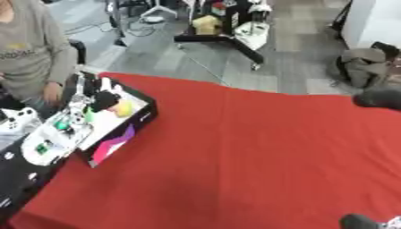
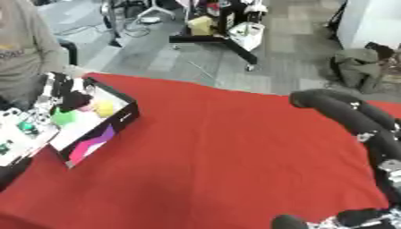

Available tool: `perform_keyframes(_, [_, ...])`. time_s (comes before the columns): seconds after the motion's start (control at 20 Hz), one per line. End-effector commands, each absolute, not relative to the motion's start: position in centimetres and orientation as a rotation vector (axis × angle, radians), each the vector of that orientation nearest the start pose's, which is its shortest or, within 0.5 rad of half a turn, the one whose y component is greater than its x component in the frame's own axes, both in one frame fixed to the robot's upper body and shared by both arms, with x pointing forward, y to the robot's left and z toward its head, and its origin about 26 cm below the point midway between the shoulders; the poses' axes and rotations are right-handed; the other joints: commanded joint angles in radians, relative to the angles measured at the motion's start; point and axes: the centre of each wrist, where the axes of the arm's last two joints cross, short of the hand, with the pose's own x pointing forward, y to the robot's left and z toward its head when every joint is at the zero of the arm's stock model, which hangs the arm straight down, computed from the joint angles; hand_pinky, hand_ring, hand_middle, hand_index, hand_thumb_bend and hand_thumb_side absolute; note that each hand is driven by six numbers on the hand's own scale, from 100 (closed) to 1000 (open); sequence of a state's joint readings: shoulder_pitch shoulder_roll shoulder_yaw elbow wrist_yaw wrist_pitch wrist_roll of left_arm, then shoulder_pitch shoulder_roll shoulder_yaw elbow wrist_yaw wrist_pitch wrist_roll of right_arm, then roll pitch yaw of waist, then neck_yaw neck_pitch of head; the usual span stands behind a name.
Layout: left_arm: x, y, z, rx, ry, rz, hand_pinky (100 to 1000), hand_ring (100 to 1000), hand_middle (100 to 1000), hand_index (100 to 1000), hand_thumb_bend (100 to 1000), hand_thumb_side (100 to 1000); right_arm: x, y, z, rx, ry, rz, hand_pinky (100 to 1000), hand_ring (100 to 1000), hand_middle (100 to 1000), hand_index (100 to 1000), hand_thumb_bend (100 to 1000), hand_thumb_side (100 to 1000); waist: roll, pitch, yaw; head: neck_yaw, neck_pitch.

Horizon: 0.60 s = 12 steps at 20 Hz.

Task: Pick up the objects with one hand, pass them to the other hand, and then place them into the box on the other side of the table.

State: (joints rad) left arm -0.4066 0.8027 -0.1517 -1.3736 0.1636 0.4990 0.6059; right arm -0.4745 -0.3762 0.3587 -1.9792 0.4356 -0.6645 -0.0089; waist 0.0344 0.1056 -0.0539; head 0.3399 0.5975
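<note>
Red cloth covers the table (image 1: 258, 147), which fills most of both views and lies askew, its far edge running from the left down toward the right. Beyond it is a grey floor with a black wheeled cart (image 2: 223, 31) carrying yellow and white items, and a heap of dark bags (image 2: 362, 67) at the far right.

At the left edge of the table sits the box (image 1: 117, 129), black-sided with a white inner floor and a pink and purple mark on its near wall. Inside it lie a yellow object (image 1: 123, 108), with the robot's dark left fingers (image 1: 102, 100) just beside it, and a green object (image 2: 62, 117) nearer the left wall; the left hand itself, white with green parts, reaches over the box's near left end. A person in a grey top (image 1: 27, 49) sits at the far left behind the box, one hand hanging close to its far corner.

The robot's right hand's fingers come in from the right, black with silver joints, above the cloth. The right hand (image 2: 356, 218) shows along the right side, from the cloth's far edge to the bottom corner, as dark rounded shapes with some silver, and whether its fingers are spread or curled cannot be told. The left hand shows in both views.
</note>
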Motion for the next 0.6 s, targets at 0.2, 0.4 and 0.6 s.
perform_keyframes(0.2, [36.8,46.1,13.9,1.555,-0.838,0.038,898,804,704,789,676,591,29.7,-17.2,21.6,0.074,2.814,-1.224,861,824,854,998,485,443,-0.004,-0.016,-0.016,0.012,-0.028])
perform_keyframes(0.4, [36.9,46.7,14.4,1.595,-0.795,0.043,957,872,769,777,729,792,29.7,-17.4,21.5,0.081,2.811,-1.240,861,824,855,998,481,444,-0.004,-0.018,-0.015,0.008,-0.028])
perform_keyframes(0.6, [36.7,44.8,18.5,1.587,-1.041,0.145,968,872,765,735,691,774,29.7,-17.5,21.4,0.091,2.811,-1.256,861,823,856,999,472,443,0.000,-0.026,-0.007,-0.005,-0.019])
